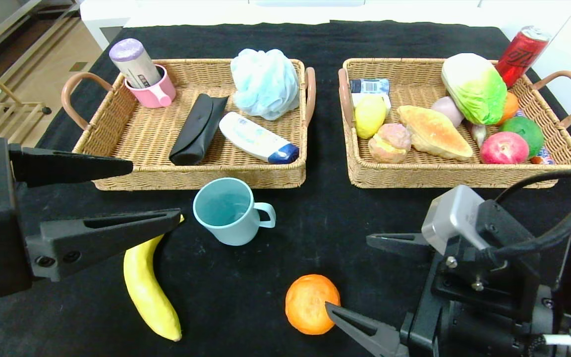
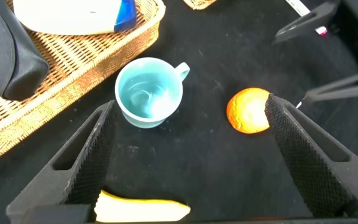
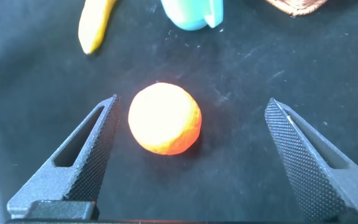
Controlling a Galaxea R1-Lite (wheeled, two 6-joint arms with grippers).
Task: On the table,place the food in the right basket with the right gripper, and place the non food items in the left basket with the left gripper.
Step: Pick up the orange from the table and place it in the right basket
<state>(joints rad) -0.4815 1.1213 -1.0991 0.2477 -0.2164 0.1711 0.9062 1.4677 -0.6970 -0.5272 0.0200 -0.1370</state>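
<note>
Nearest the camera, both grippers hung over the table [image 1: 275,39] with jaws spread wide and empty: the left gripper [image 1: 156,191] above the banana [image 1: 149,292], the right gripper [image 1: 347,275] reaching toward the orange [image 1: 310,303]. Between them the teal mug [image 1: 226,210] stood upright just before the left basket [image 1: 132,144]. Further right, the cabbage [image 1: 474,87] already lay in the right basket [image 1: 553,144], so the sorting seemed partly done, with banana, orange and mug left; a marker pen could also be made out on the table.

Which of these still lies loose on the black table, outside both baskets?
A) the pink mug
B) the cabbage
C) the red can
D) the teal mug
D: the teal mug stands on the table in front of the left basket.
</note>
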